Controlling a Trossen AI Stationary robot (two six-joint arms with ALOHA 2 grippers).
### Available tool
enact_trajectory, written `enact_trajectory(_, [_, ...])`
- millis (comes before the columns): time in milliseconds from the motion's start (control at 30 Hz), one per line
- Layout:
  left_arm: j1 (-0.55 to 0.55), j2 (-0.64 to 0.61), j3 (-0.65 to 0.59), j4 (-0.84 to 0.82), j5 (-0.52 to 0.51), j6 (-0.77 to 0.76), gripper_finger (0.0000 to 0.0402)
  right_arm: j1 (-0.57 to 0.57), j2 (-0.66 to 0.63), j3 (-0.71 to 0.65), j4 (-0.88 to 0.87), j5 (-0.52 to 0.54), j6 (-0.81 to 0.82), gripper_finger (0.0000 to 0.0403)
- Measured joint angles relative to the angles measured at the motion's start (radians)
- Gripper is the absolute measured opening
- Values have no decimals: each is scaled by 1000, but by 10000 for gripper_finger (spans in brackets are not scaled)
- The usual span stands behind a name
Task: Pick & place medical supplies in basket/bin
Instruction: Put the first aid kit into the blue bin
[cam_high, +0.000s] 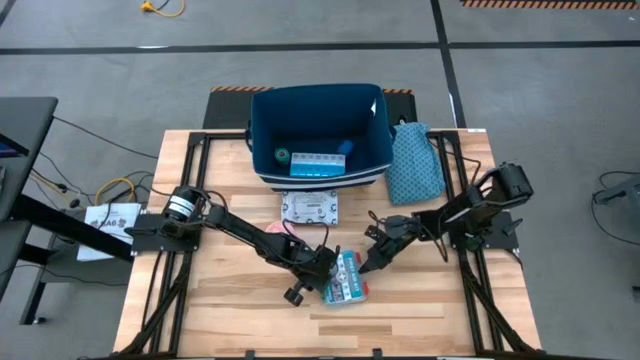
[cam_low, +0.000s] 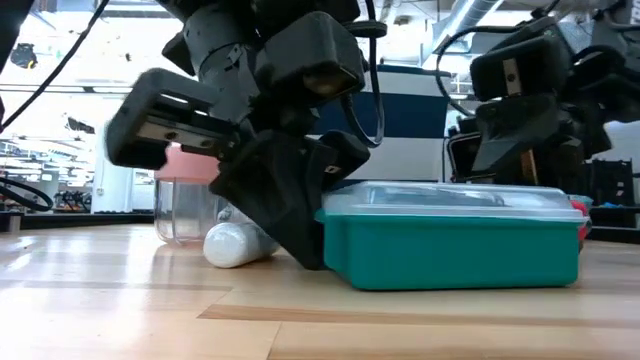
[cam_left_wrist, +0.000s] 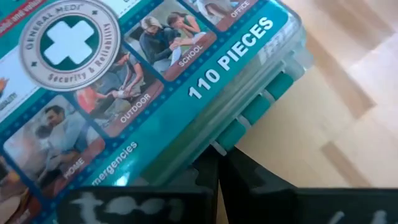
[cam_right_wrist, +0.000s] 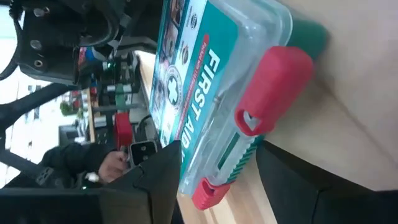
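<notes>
Jaws on both my arms sit at the teal first aid kit (cam_high: 346, 279), which lies flat on the wooden desk (cam_high: 230, 300), near the front middle. My left jaws (cam_high: 318, 268) are at the kit's hinged edge, low to the desk; the fingers (cam_left_wrist: 205, 186) touch the case and are shut. My right jaws (cam_high: 372, 262) stand wide, one finger (cam_right_wrist: 163, 168) on either side of the kit's red latches (cam_right_wrist: 278, 87) without closing on it. Behind the kit, toward the back of the desk, the navy bin (cam_high: 320, 135) holds a green roll (cam_high: 282, 156) and a light-blue pill organizer (cam_high: 315, 164). A white packet (cam_high: 310, 207) lies between bin and kit. A teal patterned pouch (cam_high: 412, 160) rests just beside the bin. Low down I see a clear jar with a pink lid (cam_low: 185, 205) and a white bottle (cam_low: 235, 243) on its side.
</notes>
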Motion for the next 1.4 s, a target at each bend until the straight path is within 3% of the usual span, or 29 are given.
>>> enact_trajectory(333, [-1, 0, 0, -8, 18, 1, 0, -11, 24, 42, -29, -39, -19, 197])
enact_trajectory(867, [2, 0, 0, -3, 7, 19, 0, -9, 24, 48, -89, -79, 10, 229])
enact_trajectory(1100, [2, 0, 0, 1, 7, 19, 0, -11, 31, 120, -147, -77, -120, 230])
enact_trajectory(1267, [2, 0, 0, -4, 11, 19, 0, -31, 32, 150, -180, -92, -191, 215])
enact_trajectory(1400, [2, 0, 0, -6, 18, 19, 0, -35, 32, 150, -174, -95, -204, 178])
